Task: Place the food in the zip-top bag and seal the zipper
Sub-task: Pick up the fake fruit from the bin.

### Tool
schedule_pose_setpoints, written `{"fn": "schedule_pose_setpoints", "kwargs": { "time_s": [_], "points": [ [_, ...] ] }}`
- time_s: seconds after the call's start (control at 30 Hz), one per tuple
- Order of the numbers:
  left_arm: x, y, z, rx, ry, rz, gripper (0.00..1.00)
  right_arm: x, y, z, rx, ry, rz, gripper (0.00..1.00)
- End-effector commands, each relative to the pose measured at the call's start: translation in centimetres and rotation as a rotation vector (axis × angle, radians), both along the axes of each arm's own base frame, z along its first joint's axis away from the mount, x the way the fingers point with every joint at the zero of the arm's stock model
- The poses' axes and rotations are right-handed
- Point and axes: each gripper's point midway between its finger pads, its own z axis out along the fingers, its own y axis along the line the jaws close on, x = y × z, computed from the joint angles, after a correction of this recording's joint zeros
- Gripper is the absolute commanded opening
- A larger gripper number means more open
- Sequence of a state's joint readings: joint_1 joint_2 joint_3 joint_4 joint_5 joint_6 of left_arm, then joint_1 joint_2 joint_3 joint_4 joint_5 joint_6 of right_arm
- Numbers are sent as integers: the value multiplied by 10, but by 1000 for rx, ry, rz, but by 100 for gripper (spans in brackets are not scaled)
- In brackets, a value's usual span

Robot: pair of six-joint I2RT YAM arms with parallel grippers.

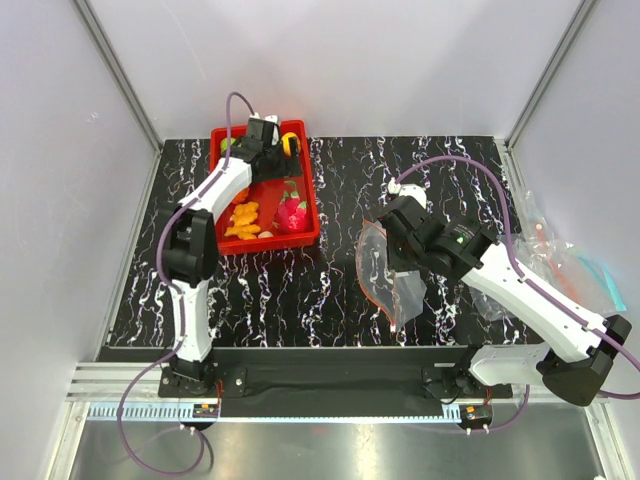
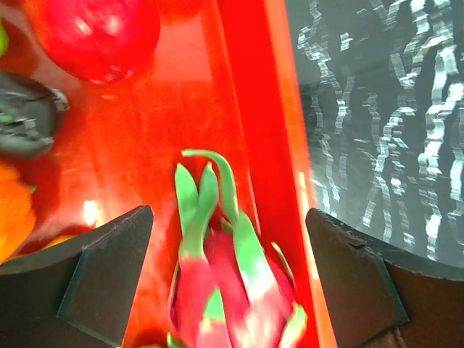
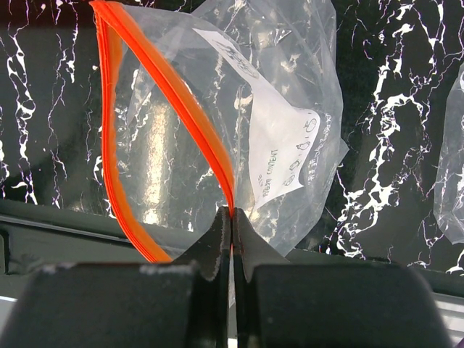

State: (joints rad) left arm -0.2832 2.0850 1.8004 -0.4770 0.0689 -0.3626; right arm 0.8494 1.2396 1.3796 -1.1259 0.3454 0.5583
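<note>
- The white label (image 3: 279,138) on the clear wall of the zip-top bag (image 3: 159,152) carries lines of dark print and a few small round symbols. The letters run sideways and are too small and blurred to make out.
- No other text, brand, number or sign is legible.

White arms (image 1: 195,320) with black joints and purple cables (image 1: 460,158).
</note>
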Motion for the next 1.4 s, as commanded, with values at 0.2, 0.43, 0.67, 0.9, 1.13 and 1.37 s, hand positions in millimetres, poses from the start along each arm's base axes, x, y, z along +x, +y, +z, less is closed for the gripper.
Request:
{"fn": "schedule_pose_setpoints", "kwargs": {
  "time_s": [0.2,0.43,0.67,0.9,1.13,1.37],
  "points": [
    [-9,-15,-67,7,194,-55,84,-2,1,8,32,-18,-4,0],
    [-19,-29,-55,-134,151,-89,26,-1,4,8,38,-13,-6,0],
    [-13,-15,31,-227,-71,-55,1,-1,-2,6,30,-25,-22,0],
    [-31,-12,79,-331,-261,-55,0,3,-3,4,25,-47,-35,0],
    [-60,-13,134,-419,-414,-115,0,8,-2,3,9,-60,-38,0],
    [-124,-17,192,-549,-565,-174,0,13,7,1,2,-33,-42,0]
  ]
}}
